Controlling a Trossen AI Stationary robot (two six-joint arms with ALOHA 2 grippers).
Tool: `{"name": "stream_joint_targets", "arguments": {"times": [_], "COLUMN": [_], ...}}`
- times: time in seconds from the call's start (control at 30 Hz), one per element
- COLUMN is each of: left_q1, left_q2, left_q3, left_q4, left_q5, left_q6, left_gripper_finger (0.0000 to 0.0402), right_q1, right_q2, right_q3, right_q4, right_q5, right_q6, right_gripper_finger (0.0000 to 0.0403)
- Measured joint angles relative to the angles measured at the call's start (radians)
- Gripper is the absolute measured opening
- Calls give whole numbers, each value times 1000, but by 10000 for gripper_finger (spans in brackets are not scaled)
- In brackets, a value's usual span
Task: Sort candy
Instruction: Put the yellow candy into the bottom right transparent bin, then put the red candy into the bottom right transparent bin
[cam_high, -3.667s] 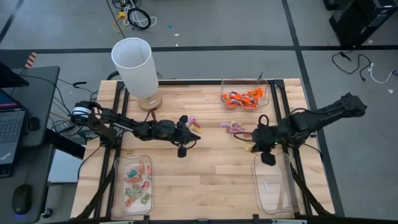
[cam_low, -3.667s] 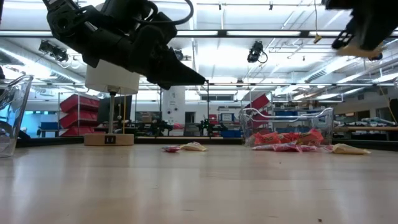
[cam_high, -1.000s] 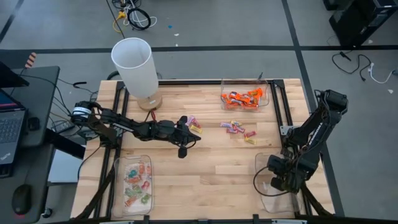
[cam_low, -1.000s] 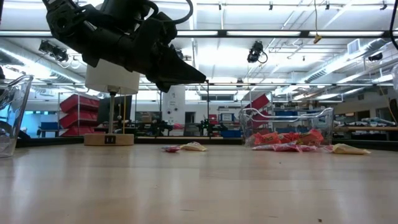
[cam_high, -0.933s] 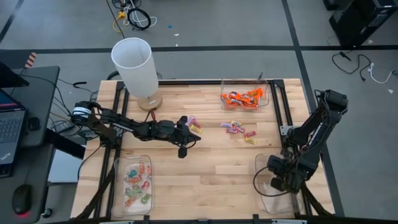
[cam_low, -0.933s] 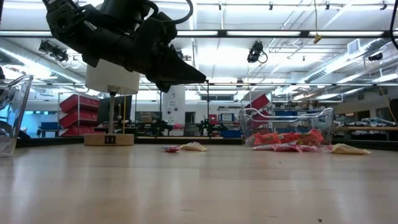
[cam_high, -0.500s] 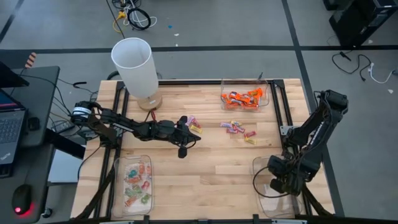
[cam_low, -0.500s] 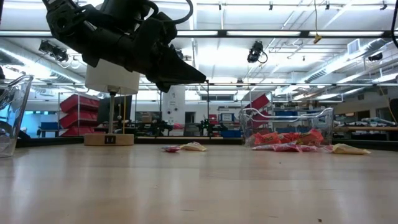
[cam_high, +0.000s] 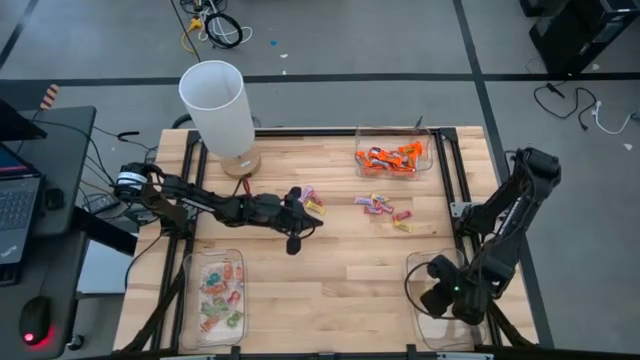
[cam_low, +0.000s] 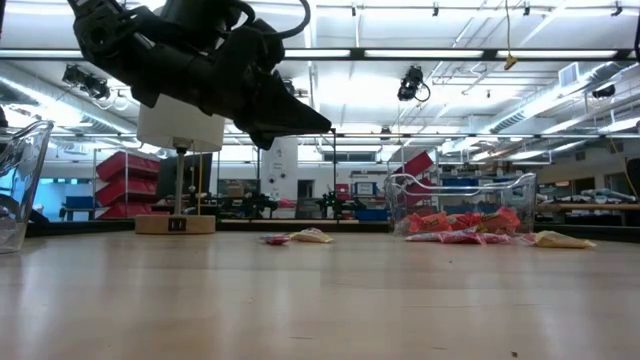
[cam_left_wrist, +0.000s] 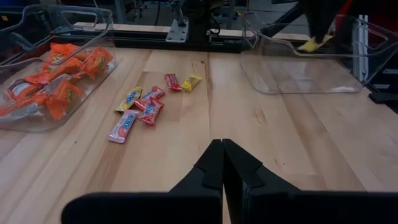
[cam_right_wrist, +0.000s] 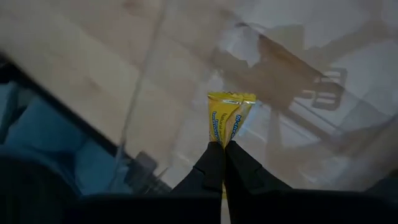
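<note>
Right hand (cam_right_wrist: 222, 144) pinching a crinkled yellow candy (cam_right_wrist: 227, 119) over clear plastic tray (cam_high: 428, 325), left hand (cam_left_wrist: 222, 144) fully closed, empty, above wood-plank table (cam_high: 330, 280).

Print on the yellow candy wrapper (cam_right_wrist: 225, 124) — illegible.

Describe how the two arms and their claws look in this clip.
Both arms are dark, jointed links with black cables looped alongside. The left claw ends in two flat black fingers with angular tips. The right claw has matching black fingers. A small green light shows near the right arm's wrist.
</note>
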Motion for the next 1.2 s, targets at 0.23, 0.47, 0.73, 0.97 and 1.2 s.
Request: {"name": "stream_joint_targets", "arguments": {"times": [0.23,0.47,0.73,0.97,1.2], "left_q1": [-5,-5,-5,-6,-7], "left_q2": [0,0,0,0,0], "left_q3": [0,0,0,0,0], "left_q4": [0,0,0,0,0], "left_q5": [0,0,0,0,1], "left_q6": [2,2,1,0,-137], "left_gripper_finger": [1,1,1,1,1], "right_q1": [-16,-38,-63,-74,-85], "right_q2": [33,33,33,33,12], "right_q3": [0,0,-1,0,111], "right_q4": [1,-11,-31,-35,-138], "right_q5": [0,0,-10,-13,18], "right_q6": [72,73,36,-7,-60], "right_gripper_finger": [0,5,38,57,56]}}
